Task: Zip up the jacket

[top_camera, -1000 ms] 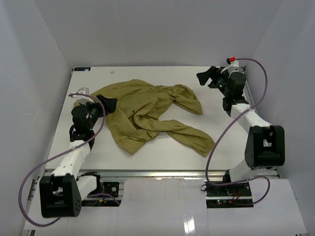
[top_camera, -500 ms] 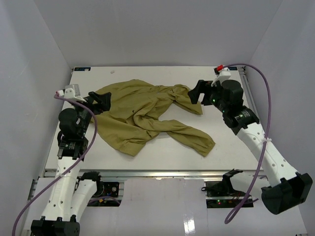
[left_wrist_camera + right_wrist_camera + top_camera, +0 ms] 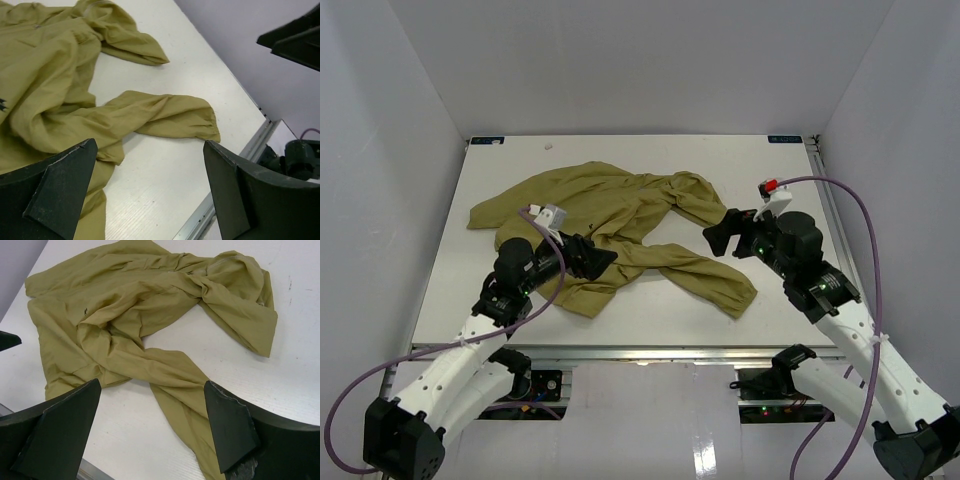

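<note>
The olive-green jacket lies crumpled on the white table, one long sleeve trailing toward the front right. It also shows in the left wrist view and the right wrist view. My left gripper is open and empty, hovering over the jacket's near left hem. My right gripper is open and empty, just right of the jacket's right side, above the trailing sleeve. The zipper itself does not show clearly among the folds.
The table's metal front edge runs close below the jacket. Grey walls enclose the table on the left, back and right. Purple cables loop from both arms.
</note>
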